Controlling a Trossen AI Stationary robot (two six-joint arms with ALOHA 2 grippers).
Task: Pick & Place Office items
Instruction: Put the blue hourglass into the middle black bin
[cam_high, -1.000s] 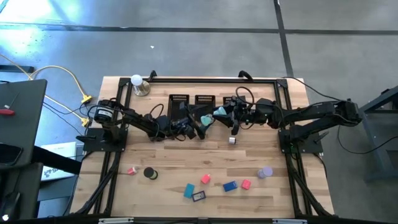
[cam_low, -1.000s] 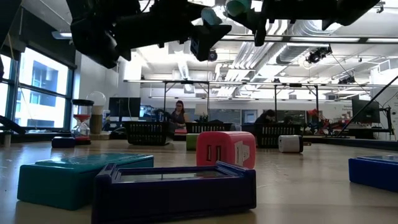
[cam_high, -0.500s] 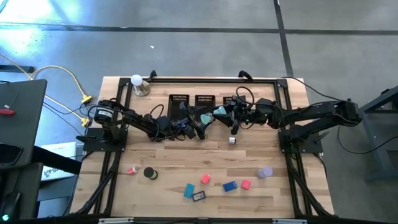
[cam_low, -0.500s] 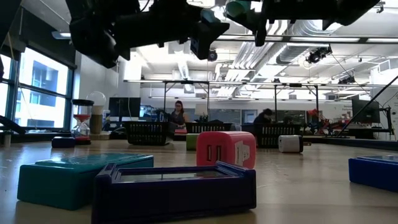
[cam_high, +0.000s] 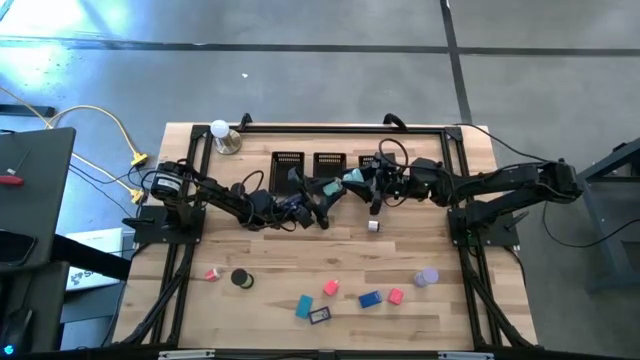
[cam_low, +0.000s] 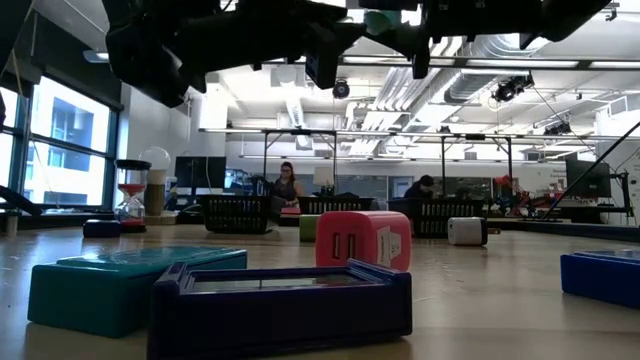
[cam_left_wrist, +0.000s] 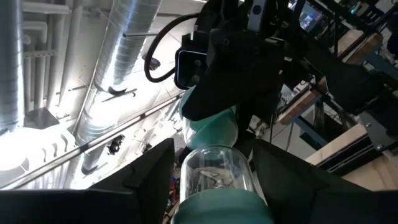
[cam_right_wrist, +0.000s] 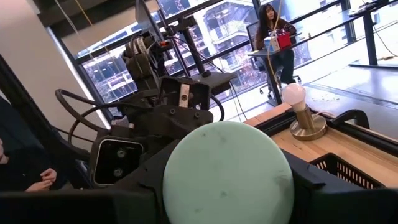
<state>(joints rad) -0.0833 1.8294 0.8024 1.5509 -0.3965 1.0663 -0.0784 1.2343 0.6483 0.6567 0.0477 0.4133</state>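
A teal item with a clear middle (cam_left_wrist: 216, 168) hangs in the air between my two grippers, over the table's far middle just in front of the black mesh bins. From above both its teal ends show. My right gripper (cam_right_wrist: 227, 180) is shut on its one end, whose round teal face (cam_right_wrist: 227, 174) fills the right wrist view. My left gripper (cam_left_wrist: 214, 180) comes from the table's left side and is still closing about the other end. Other office items lie loose near the front edge: a pink block (cam_high: 330, 288), a blue block (cam_high: 370, 298) and a black roll (cam_high: 241, 279). My left gripper has the item's near part (cam_left_wrist: 186, 186) between its two fingers, which are not yet tight against both sides and lie along it. It comes from the table's left, slanting upward. My right gripper pinches the sides of the far teal end (cam_left_wrist: 208, 127) between its two fingers, level, from the table's right. The item is clear of the table.
Black mesh bins (cam_high: 288, 160) (cam_high: 329, 160) stand in a row at the far middle, right behind the grippers. A white ball on a metal base (cam_high: 220, 130) stands at the far left. A small white block (cam_high: 373, 226) lies mid-table. A black frame (cam_high: 300, 127) rims the table.
My left gripper's fingers have closed in from wide open around the teal item, which my right gripper keeps holding still in the air. Neither arm has shifted.
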